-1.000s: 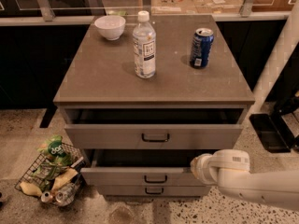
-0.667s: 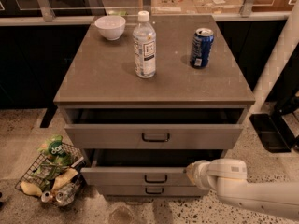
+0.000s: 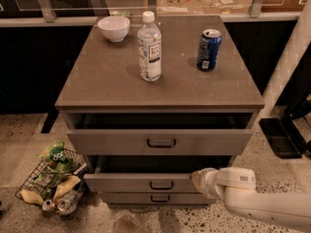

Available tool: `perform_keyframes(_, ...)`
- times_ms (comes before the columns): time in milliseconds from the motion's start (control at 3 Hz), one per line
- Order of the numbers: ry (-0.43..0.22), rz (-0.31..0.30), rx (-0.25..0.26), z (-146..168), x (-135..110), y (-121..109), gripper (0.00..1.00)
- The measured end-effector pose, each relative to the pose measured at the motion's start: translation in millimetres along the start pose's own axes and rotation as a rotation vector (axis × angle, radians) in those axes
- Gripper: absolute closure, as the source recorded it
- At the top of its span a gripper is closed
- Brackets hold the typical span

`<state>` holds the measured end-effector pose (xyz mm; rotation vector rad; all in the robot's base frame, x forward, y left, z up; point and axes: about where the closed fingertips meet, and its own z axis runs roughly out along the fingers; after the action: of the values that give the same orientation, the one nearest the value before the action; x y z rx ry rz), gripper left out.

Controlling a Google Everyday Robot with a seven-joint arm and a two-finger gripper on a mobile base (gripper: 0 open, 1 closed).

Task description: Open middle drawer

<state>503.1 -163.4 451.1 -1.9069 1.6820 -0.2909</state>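
The middle drawer (image 3: 141, 182) is the shallow grey front between two others, with a small black loop handle (image 3: 161, 185) at its centre. It stands pulled out a little, with a dark gap above it. The top drawer (image 3: 160, 142) above is also partly out. The lowest drawer (image 3: 155, 198) sits flush. My gripper (image 3: 197, 180), at the end of a white arm coming in from the lower right, is at the right part of the middle drawer's front, right of the handle.
On the cabinet top (image 3: 112, 81) stand a white bowl (image 3: 113, 28), a clear water bottle (image 3: 149, 47) and a blue can (image 3: 209, 49). A wire basket of trash (image 3: 51, 181) sits on the floor at the left. A black base (image 3: 282, 137) is at the right.
My gripper and arm have shifted a little to the left along the middle drawer's front, toward the handle. The drawers look unchanged.
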Motion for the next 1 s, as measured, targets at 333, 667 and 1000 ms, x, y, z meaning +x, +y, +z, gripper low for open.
perform_keyframes(333,0.000,0.000,0.000,0,0,0,1.00)
perform_keyframes(667,0.030,-0.016,0.027,-6,-4,-7,1.00)
perform_keyframes(1000,0.125,-0.047,0.071,-25,-9,-33,1.00)
